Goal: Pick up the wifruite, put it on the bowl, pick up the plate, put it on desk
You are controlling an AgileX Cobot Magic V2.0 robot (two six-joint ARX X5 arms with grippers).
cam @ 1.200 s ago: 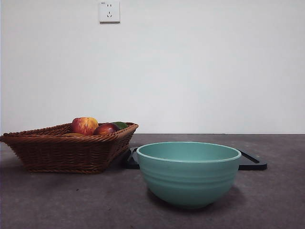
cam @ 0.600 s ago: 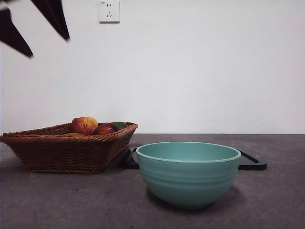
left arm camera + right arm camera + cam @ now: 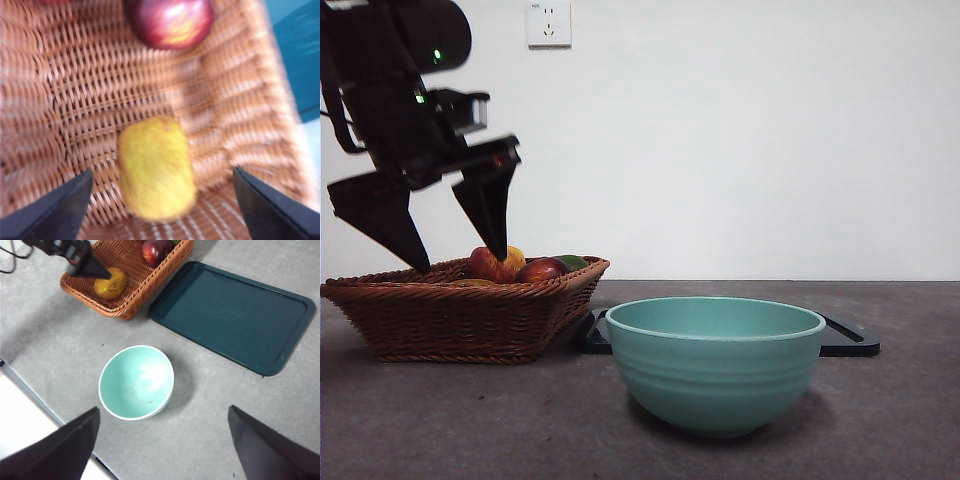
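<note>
The desk (image 3: 60, 335) carries a dark tray (image 3: 235, 315) beside the wicker basket (image 3: 460, 320), with the empty bowl (image 3: 716, 362) in front of the tray. Inside the basket the wifruite (image 3: 156, 167) lies between the spread, empty jaws of the left gripper (image 3: 160, 210), long axis crossing their line. That gripper was higher half a second ago; the right gripper (image 3: 162, 450) waits open off to the side
</note>
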